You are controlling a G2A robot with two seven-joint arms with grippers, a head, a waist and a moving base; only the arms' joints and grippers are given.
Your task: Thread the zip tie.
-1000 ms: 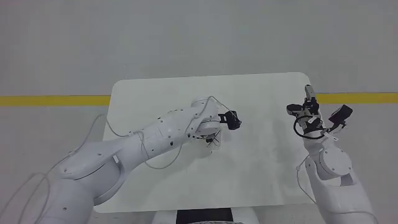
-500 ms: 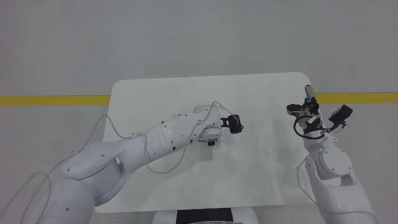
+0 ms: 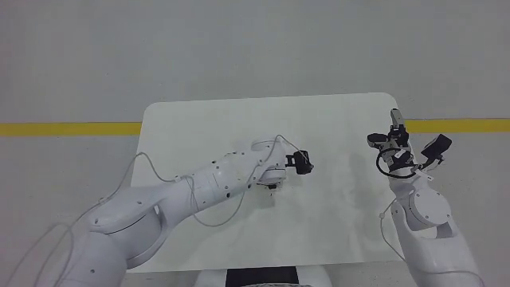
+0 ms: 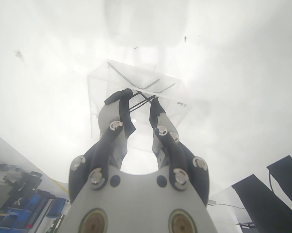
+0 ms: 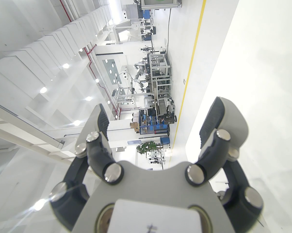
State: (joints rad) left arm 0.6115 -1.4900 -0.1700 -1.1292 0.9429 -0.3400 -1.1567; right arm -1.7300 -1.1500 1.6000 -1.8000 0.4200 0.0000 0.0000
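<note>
Glossy white arms (image 3: 199, 195) w/ thin grey cables (image 3: 140, 159); left gripper (image 4: 139, 100) n right gripper (image 5: 158, 106) have black linkages, silver screws.

Zip ties (image 4: 121, 75) are black, box (image 4: 97, 93) clear, table (image 3: 207, 127) white

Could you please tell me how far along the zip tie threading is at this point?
Nothing looks done: the black zip ties lie loose in the clear box. In hand: the left pincer sits in the box, fingertips apart around some ties, not clamped. The right pincer is open and empty. Left: grip a tie, lift it out, thread it.
</note>
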